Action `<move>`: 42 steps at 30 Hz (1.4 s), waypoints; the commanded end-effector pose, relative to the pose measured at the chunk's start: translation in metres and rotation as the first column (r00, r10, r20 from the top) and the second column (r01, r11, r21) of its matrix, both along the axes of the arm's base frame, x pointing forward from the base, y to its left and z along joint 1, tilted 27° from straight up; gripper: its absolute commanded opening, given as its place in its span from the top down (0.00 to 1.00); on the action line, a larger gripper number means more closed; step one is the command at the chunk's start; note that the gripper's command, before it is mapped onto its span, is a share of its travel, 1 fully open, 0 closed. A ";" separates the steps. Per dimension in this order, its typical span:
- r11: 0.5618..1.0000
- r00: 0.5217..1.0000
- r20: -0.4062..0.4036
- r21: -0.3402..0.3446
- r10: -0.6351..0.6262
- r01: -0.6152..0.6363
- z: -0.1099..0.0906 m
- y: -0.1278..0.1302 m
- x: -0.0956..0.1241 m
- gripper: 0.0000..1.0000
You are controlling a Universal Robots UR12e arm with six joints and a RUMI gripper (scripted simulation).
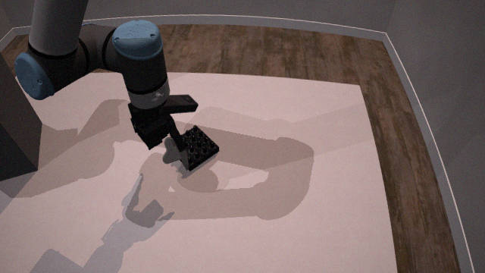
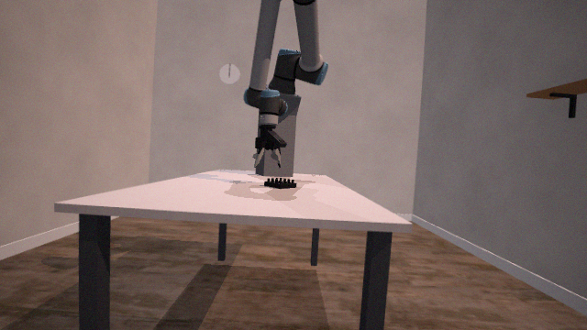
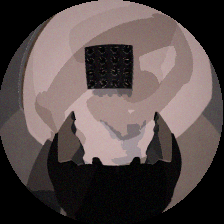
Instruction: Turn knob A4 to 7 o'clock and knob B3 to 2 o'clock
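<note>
The knob box is a small black square block with rows of dark knobs, lying on the pale table top. It also shows in the exterior view and in the wrist view. The knob pointers and the socket are too dark to read. My gripper hangs above the table just to the left of the box, well clear of the knobs. In the wrist view its two fingers stand wide apart below the box with nothing between them. It also shows in the exterior view.
The arm's dark base column stands at the table's far edge behind the box. The table top ends over a wooden floor at right. A shelf hangs on the right wall.
</note>
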State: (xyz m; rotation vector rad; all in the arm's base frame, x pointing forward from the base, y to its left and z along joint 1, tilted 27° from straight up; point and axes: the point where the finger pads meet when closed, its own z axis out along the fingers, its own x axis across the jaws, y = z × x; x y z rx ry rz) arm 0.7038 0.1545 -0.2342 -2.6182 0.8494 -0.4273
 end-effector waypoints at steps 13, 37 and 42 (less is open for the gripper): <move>1.000 1.000 0.001 0.000 0.000 0.000 0.000 0.000 0.000 0.00; 0.998 0.998 -0.017 0.026 -0.062 0.062 0.002 0.002 0.004 0.00; 0.991 0.991 -0.037 0.052 -0.125 0.127 0.005 0.003 0.007 0.00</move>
